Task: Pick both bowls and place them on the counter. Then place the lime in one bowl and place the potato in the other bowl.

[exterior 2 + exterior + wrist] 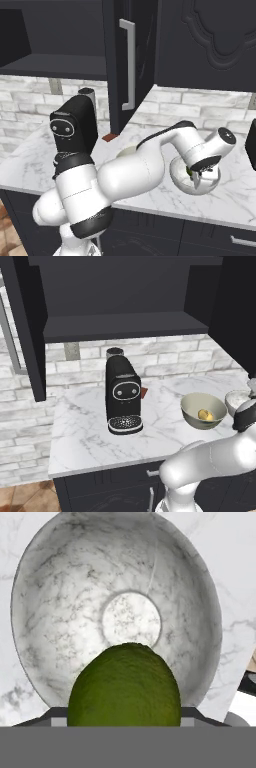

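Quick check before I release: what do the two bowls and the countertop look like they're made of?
White-grey marbled bowl: looks like polished stone or glazed ceramic, with grey veining and a soft sheen inside. Olive-beige bowl holding the yellow potato: probably glazed ceramic, with a smooth pale rim and an even gloss. White counter slab: marble look, with grey veins and a smooth flat finish. All rendered, so these are guesses.

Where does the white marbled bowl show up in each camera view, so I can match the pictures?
Left base view: white marbled bowl at the right edge, partly behind the arm, right of the olive bowl.
Right base view: right of centre on the counter, under the gripper.
Hand view: seen from above, with the lime in front.
Shared landmark: the black coffee machine in both base views.
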{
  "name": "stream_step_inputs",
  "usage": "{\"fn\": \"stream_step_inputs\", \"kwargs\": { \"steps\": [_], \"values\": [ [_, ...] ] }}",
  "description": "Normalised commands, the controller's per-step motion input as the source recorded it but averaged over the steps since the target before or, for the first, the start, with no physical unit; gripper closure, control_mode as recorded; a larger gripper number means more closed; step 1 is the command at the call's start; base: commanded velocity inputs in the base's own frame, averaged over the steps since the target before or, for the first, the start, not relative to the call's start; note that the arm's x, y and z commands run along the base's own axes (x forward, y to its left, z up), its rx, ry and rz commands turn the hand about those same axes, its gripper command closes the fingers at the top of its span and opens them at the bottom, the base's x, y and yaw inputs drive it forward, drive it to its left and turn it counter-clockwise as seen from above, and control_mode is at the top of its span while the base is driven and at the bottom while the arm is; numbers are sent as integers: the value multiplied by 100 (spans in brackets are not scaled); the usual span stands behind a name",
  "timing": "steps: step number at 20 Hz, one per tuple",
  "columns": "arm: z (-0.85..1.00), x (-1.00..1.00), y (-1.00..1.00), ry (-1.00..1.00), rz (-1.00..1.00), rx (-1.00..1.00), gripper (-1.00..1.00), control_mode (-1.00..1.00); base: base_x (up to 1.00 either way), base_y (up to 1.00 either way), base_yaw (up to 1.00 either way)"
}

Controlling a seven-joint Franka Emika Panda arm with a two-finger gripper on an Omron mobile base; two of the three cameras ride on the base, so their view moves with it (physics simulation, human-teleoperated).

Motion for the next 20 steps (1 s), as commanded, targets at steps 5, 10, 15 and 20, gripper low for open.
{"fn": "stream_step_inputs", "kwargs": {
  "steps": [5,10,15,20],
  "values": [
    [-14,18,0,8,0,-3,100,-100,0,0,0],
    [-18,18,0,8,0,-4,100,-100,0,0,0],
    [-20,17,0,7,0,-3,100,-100,0,0,0],
    [-19,3,0,5,0,0,100,-100,0,0,0]
  ]
}}
